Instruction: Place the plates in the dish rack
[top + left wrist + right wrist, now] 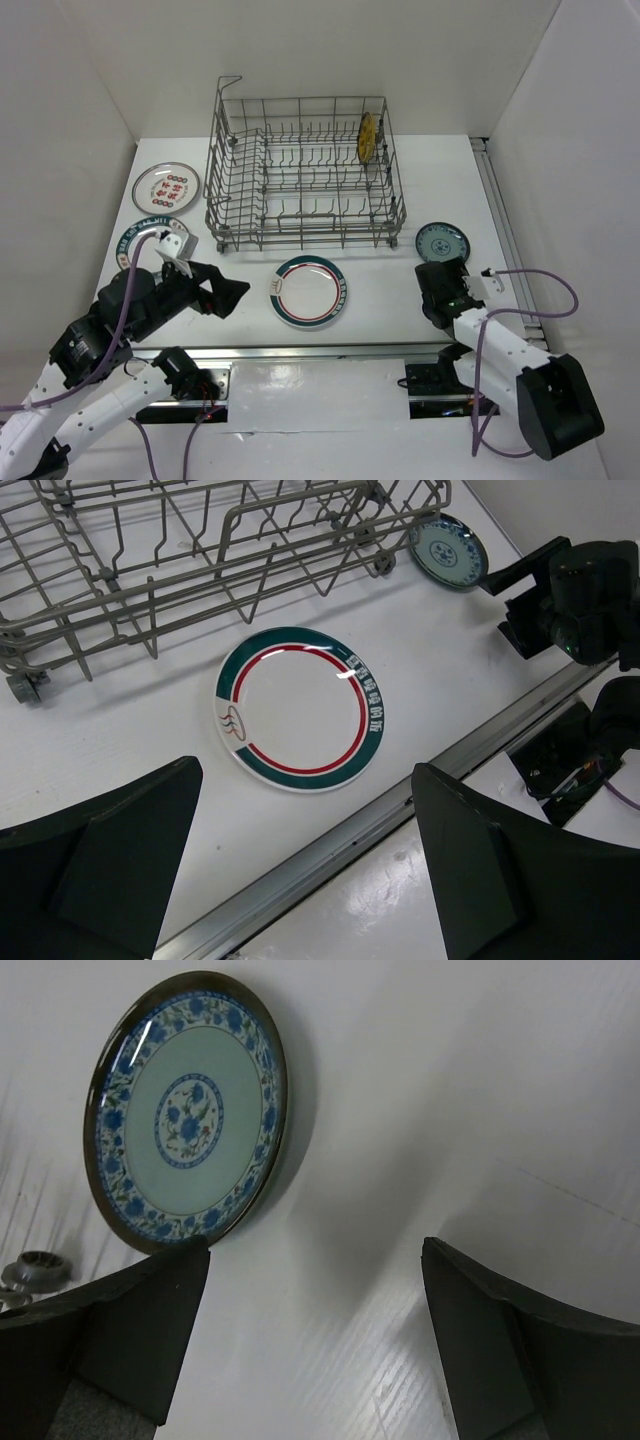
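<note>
The grey wire dish rack (392, 170) (190, 575) stands at the back of the table, and a yellow-brown plate (367, 137) stands upright in its right end. In front of it a white plate with a green rim and red ring (309, 291) (300, 708) lies flat. My left gripper (232, 296) (308, 768) hovers open just left of that plate, holding nothing. The small teal plate (441, 241) (449, 550) (185, 1110) lies at the right. My right gripper (438, 268) (315, 1245) is open just short of it. At the left lie a red-marked plate (166, 187) and a green-rimmed plate (135, 237) partly under my left arm.
A metal rail (330, 350) (330, 855) runs along the table's near edge. White walls close in the back and both sides. A rack wheel (35, 1265) shows at the left of the right wrist view. A purple cable (545, 290) loops beside the right arm.
</note>
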